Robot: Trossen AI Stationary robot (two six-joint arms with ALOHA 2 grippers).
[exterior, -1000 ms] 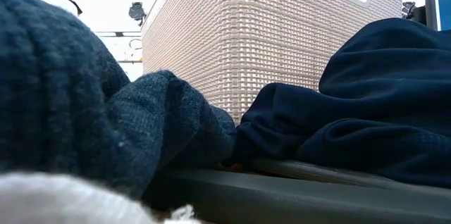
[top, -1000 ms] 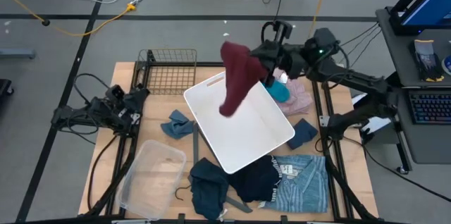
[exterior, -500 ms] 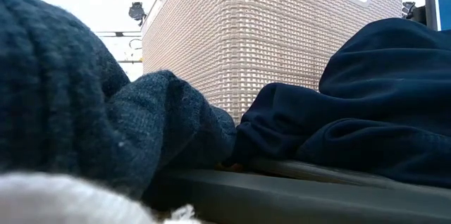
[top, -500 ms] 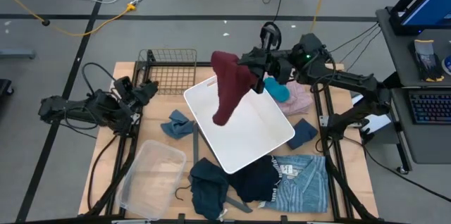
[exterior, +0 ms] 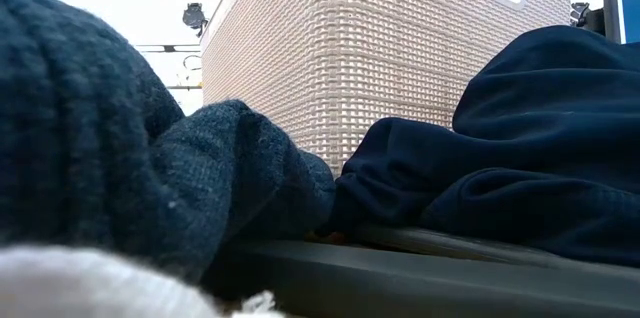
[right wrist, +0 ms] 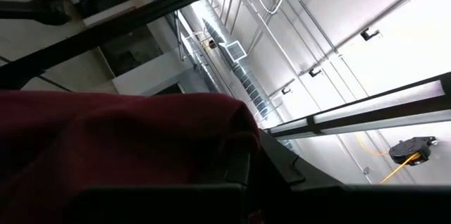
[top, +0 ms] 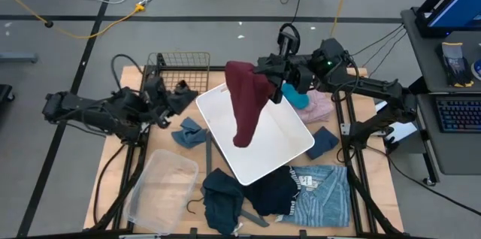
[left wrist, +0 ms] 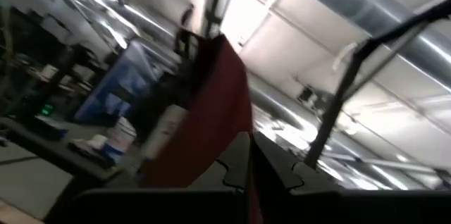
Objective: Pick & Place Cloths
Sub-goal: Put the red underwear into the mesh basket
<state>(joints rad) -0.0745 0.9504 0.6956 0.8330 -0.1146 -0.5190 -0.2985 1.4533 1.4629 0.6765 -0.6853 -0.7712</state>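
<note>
A: Why is the dark red cloth (top: 246,100) hanging that high?

B: Right gripper (top: 272,80) has its jaws clamped on the cloth's top edge, so the rest drapes straight down over the white basket (top: 289,149). Looks held high so the tail clears the rim before a drop. My read, not confirmed.

A: Is it inside the basket?

B: Not yet. It hangs above the basket's open top, nearer the far rim. The right wrist view shows red fabric bunched at the jaws (right wrist: 120,139) and the ceiling beyond.

A: Right arm pose?

B: It reaches in from the counter's right edge, stretched toward the middle, with the wrist above the basket's far corner.

A: Left?

B: Left gripper (top: 180,92) sits just beside the basket's left rim, in front of the wire rack (top: 179,74), arm extended from the left. It holds nothing that I can see, and its jaws are together.

A: Other cloths?

B: All on the counter around the basket: pink fleece (top: 322,104) and teal (top: 299,98) under the right arm, blue striped shirt (top: 325,194) front right, black (top: 272,192) front.
</note>
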